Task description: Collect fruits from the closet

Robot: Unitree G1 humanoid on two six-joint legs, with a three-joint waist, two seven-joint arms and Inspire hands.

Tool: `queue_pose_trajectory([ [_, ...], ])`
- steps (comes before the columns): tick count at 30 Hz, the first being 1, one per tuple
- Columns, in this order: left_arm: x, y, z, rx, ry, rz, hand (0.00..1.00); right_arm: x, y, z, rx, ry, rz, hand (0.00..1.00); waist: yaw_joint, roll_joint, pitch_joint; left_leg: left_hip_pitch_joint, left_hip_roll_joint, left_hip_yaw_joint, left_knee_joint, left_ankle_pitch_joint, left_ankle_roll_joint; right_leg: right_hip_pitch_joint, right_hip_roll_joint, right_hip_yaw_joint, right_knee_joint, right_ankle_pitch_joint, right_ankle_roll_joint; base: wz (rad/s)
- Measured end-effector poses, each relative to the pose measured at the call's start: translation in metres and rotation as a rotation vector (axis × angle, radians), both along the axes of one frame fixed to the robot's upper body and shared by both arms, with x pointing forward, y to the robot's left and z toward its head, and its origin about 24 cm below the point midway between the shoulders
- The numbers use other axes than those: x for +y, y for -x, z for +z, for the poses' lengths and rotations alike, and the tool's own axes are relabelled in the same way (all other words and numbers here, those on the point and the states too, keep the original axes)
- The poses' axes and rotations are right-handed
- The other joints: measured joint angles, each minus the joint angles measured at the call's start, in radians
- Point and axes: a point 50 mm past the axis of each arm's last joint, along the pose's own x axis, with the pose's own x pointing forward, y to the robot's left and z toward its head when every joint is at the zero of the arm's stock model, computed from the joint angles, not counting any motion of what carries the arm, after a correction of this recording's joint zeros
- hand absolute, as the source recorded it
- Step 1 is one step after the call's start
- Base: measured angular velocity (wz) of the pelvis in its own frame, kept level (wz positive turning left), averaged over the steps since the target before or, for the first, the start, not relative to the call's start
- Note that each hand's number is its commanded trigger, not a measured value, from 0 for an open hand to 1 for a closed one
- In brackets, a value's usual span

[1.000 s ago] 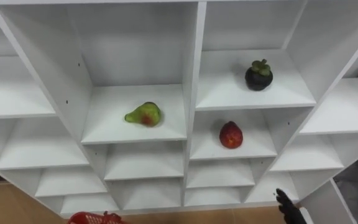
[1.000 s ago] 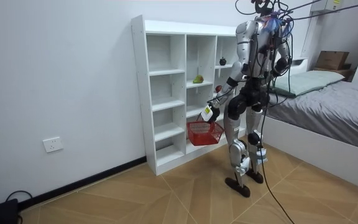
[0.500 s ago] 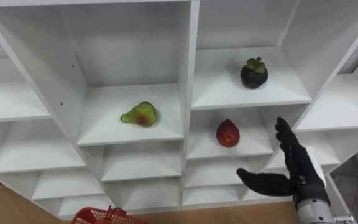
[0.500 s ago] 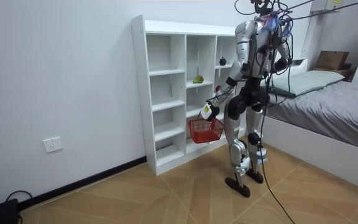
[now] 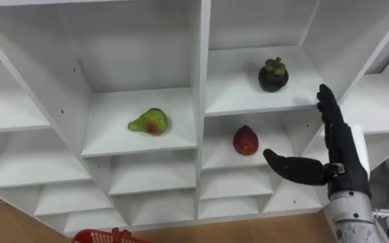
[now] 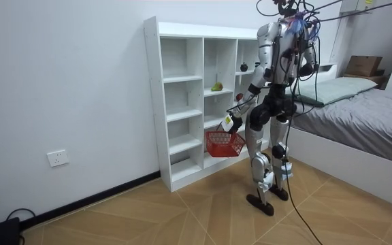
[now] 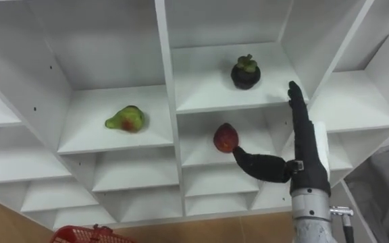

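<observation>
The robot stands facing the white closet (image 5: 199, 81), close before its open front, with a bed (image 6: 359, 109) behind it at the room view's right. Three fruits lie on the shelves, all well apart. A green pear (image 5: 150, 122) with a red blush rests on its side near the middle of a shelf in the central column, with bare board on either side and toward the front edge. A dark, round mangosteen (image 5: 273, 75) with a green cap sits upright in the column to the right, one shelf higher, midway between the uprights and back from the front edge. A red fruit (image 5: 246, 140), rounded and slightly pointed, sits on the shelf directly below it, left of centre.

The right hand (image 5: 343, 158) is raised before the right-hand upright of that column, spread wide and holding nothing: the fingers (image 5: 327, 108) point forward toward the shelves, about level, and the thumb stretches leftward toward the red fruit, near it but apart. The left hand (image 6: 231, 117) is low at the robot's side, above a red basket (image 6: 223, 144) that hangs clear of the floor before the lower shelves; the hand is shut on the basket's handle, holding it up.
</observation>
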Motion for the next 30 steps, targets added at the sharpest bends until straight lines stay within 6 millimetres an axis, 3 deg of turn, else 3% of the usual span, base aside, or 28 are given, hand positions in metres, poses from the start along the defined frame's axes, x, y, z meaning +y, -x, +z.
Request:
queue_pose_trajectory([
  [7, 0.0, 0.001, 0.0, 0.002, -0.003, -0.001, 1.0, -0.003, -0.01, 0.017, -0.1, 0.037, -0.014, 0.0, 0.017, -0.004, 0.0001, 0.0, 0.0, -0.005, 0.002, 0.0, 0.0, 0.002, 0.0, 0.002, 0.001, 0.003, 0.0, 0.0],
  [15, 0.0, 0.001, -0.001, 0.011, 0.003, -0.007, 1.0, 0.002, -0.027, 0.039, -0.222, 0.064, -0.011, 0.0, 0.023, -0.026, 0.0011, -0.002, -0.001, -0.025, 0.003, 0.004, -0.002, 0.009, -0.002, -0.019, 0.0, 0.003, -0.001, 0.07],
  [27, 0.004, 0.001, -0.001, 0.033, 0.003, -0.018, 1.0, -0.002, -0.033, 0.047, -0.25, 0.101, 0.002, 0.0, 0.029, -0.039, 0.004, 0.001, -0.001, -0.045, 0.006, 0.006, -0.001, 0.021, -0.008, -0.053, -0.003, 0.003, -0.001, 0.06],
  [30, 0.004, -0.001, -0.001, 0.043, -0.009, -0.046, 1.0, -0.001, -0.039, 0.053, -0.273, 0.113, 0.01, 0.0, 0.03, -0.042, 0.0117, -0.002, -0.002, -0.053, 0.005, 0.011, 0.001, 0.021, -0.013, -0.061, -0.003, 0.003, 0.0, 0.07],
])
